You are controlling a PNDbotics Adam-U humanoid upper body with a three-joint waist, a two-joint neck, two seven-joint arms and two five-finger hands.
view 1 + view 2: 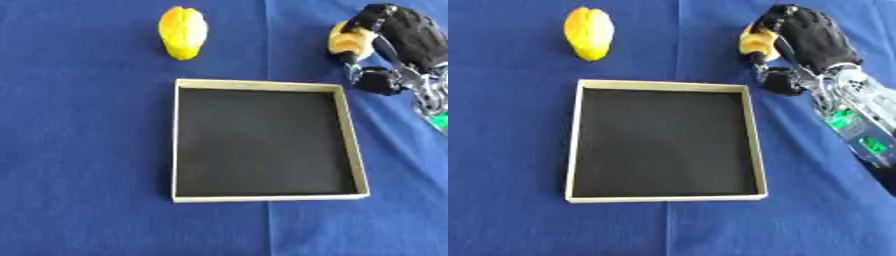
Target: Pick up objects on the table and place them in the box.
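Note:
A shallow box point(663, 198) with a pale rim and a black floor lies in the middle of the blue cloth, with nothing in it. Past its far left corner lies a yellow ribbed fruit point(589, 32). My right hand point(811, 37) comes in from the right, beyond the box's far right corner. Its fingers are curled round a yellow-orange object point(755, 42), which is mostly hidden by the hand. The thumb point(779, 80) bends in toward the object's near side. My left hand shows in neither view.
A blue cloth point(87, 150) covers the whole table, with a fold line running down the middle. My right forearm point(855, 125) with green lights lies along the right edge.

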